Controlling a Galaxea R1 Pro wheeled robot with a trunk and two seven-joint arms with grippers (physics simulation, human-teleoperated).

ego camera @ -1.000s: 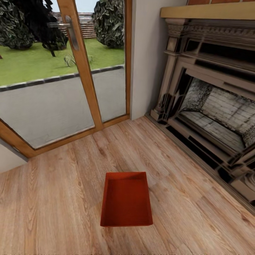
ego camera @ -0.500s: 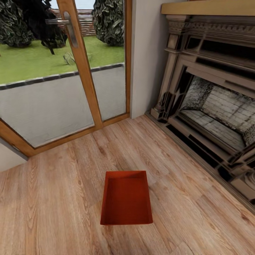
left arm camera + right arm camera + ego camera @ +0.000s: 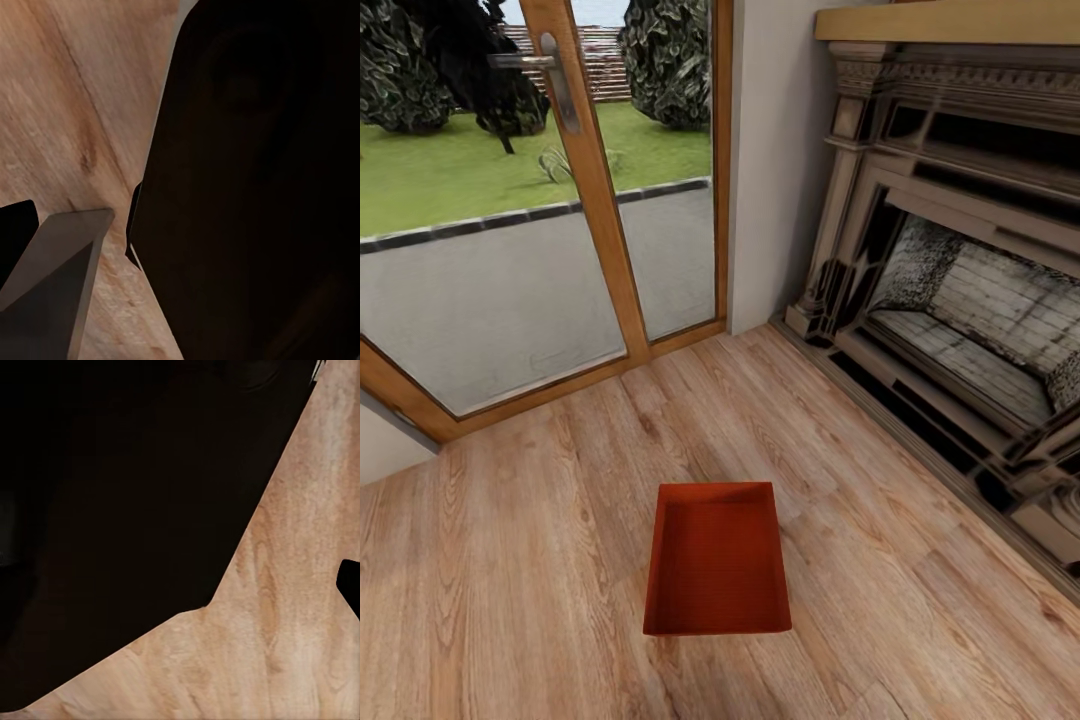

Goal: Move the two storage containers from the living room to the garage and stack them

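Wood-plank floor (image 3: 510, 600) bears one storage container (image 3: 717, 575) near fireplace (image 3: 960, 300); either claw's state I cannot tell.

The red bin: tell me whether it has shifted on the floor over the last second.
No. The red bin sits on the same wood planks; only the camera tilted slightly, shifting the fireplace too.

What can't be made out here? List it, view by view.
- Head view: one storage container on the wood floor; whether it is one or two nested cannot be told.
- Left wrist view: a dark body close to the lens blocks much of the picture; end effector state unreadable.
- Right wrist view: likewise, dark mass over wood floor.
- Fireplace: cut by the right edge.
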